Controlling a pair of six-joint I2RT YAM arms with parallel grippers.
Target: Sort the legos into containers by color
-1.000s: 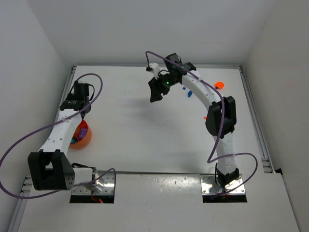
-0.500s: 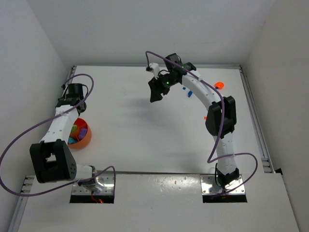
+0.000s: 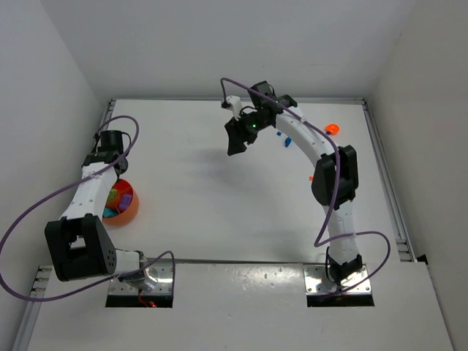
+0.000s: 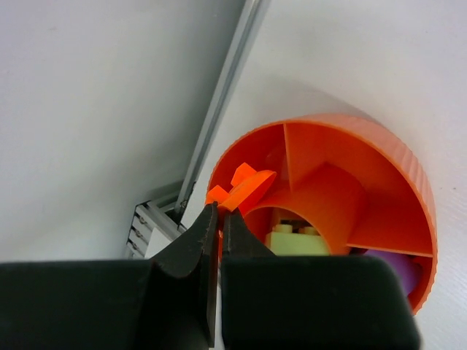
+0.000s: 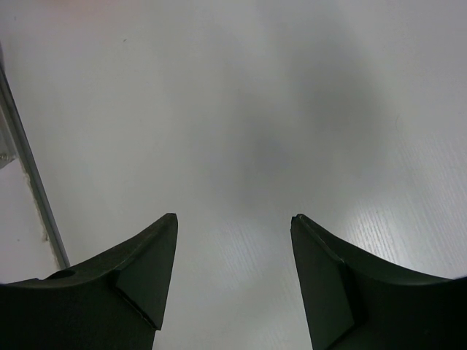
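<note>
Step in hand: deposit. The left end effector [image 4: 219, 217] pinches an orange lego [image 4: 244, 188] over the bowl [image 4: 408, 171] (divided; yellow brick [image 4: 292, 239], purple bit [image 4: 398, 271] inside). The right end effector [image 5: 233, 219], spread and empty, hangs over the worktop [image 5: 255, 109]. Next, probably: choose compartment, release.

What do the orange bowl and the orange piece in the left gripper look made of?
The orange bowl: likely moulded plastic, matte, fine ribs on its outer wall. The orange piece, pinched by the left gripper: probably plastic too, smooth, evenly coloured.
</note>
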